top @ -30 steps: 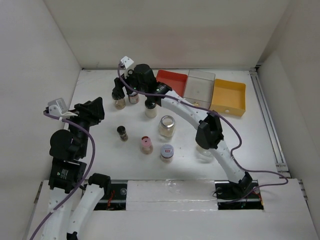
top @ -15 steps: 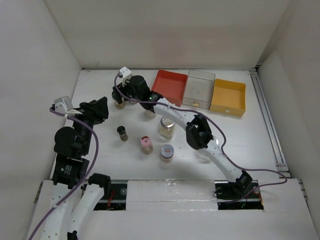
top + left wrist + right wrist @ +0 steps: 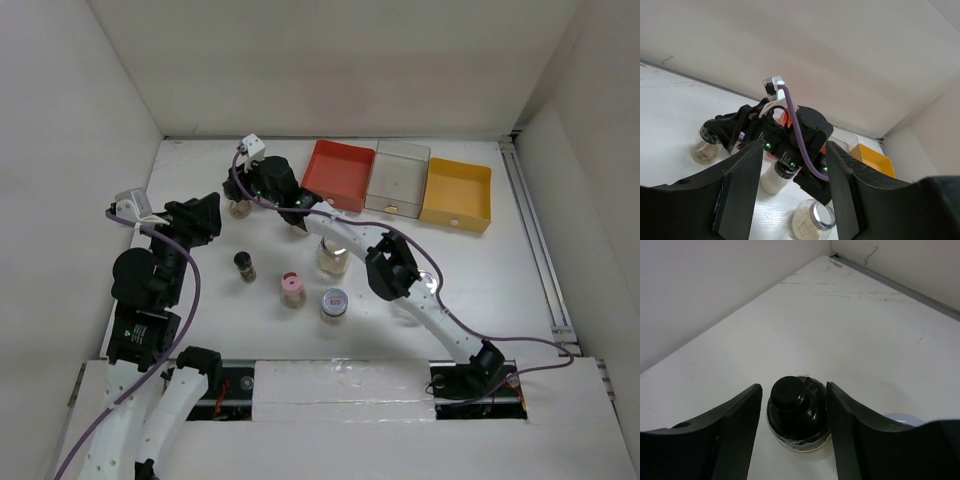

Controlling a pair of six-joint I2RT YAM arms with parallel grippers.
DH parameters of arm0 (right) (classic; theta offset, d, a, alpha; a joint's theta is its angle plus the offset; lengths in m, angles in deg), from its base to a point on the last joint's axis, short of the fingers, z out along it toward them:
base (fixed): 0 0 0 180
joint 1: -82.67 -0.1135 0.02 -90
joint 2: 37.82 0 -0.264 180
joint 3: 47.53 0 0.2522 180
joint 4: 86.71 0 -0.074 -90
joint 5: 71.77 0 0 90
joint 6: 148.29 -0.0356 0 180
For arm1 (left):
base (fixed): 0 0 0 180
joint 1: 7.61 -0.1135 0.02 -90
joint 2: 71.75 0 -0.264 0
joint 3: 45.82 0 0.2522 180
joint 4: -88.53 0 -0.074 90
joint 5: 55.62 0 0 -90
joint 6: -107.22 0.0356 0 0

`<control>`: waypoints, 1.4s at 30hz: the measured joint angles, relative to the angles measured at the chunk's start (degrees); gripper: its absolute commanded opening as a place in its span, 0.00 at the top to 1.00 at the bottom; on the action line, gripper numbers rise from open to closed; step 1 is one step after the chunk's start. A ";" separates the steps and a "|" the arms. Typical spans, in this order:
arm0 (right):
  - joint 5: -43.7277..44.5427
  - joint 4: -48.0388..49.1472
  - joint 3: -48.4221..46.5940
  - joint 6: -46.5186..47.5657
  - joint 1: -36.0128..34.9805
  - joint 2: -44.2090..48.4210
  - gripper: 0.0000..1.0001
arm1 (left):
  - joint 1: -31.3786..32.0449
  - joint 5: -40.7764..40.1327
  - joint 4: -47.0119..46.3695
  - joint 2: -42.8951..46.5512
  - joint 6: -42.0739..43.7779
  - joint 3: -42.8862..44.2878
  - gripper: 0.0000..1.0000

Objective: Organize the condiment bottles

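So, where's the right gripper (image 3: 794, 390) just now?

Far out at the back left of the table (image 3: 500, 270), with the arm stretched right across. In its own wrist view a black-capped bottle (image 3: 797, 412) stands upright, squarely between the two fingers (image 3: 737, 435).

Is it pinching that bottle?

Can't tell. There's one finger on each side, very close to the glass, but I can't make out whether they press on it.

Anything else near it?

A pale grey lid (image 3: 902, 421) peeks in just beside the right-hand finger, low in that view.

And the left gripper (image 3: 795, 150)?

It's held over the left side of the table, well apart from any bottle. Its fingers are spread with nothing between them, and it points toward the other arm.

The rest of the bottles?

They're nearer the middle. A dark slim shaker (image 3: 245, 266), a pink-capped bottle (image 3: 292, 290) and a grey-lidded jar (image 3: 334, 302) stand in a loose row, none touching. A clear glass jar (image 3: 333, 255) stands just behind them, partly under the right arm.

The trays?

The red tray (image 3: 340, 175), clear tray (image 3: 400, 178) and orange tray (image 3: 457, 195) sit side by side along the back edge, off to the right of the black-capped bottle.
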 measured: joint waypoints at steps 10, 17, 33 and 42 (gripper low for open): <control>-0.04 7.67 2.73 -2.89 0.00 -0.28 0.63 | 0.00 0.72 -0.37 0.00 0.00 0.00 0.51; -0.52 10.25 8.13 -4.57 0.00 3.28 0.71 | 0.00 0.70 -0.37 0.00 0.00 0.00 0.51; -8.39 17.20 11.91 -18.93 3.39 7.04 0.74 | 0.00 0.70 -0.57 0.02 0.00 -0.81 0.51; -11.08 25.44 16.55 -28.79 13.25 16.48 0.74 | 0.00 0.74 -0.61 0.02 0.00 -0.81 0.51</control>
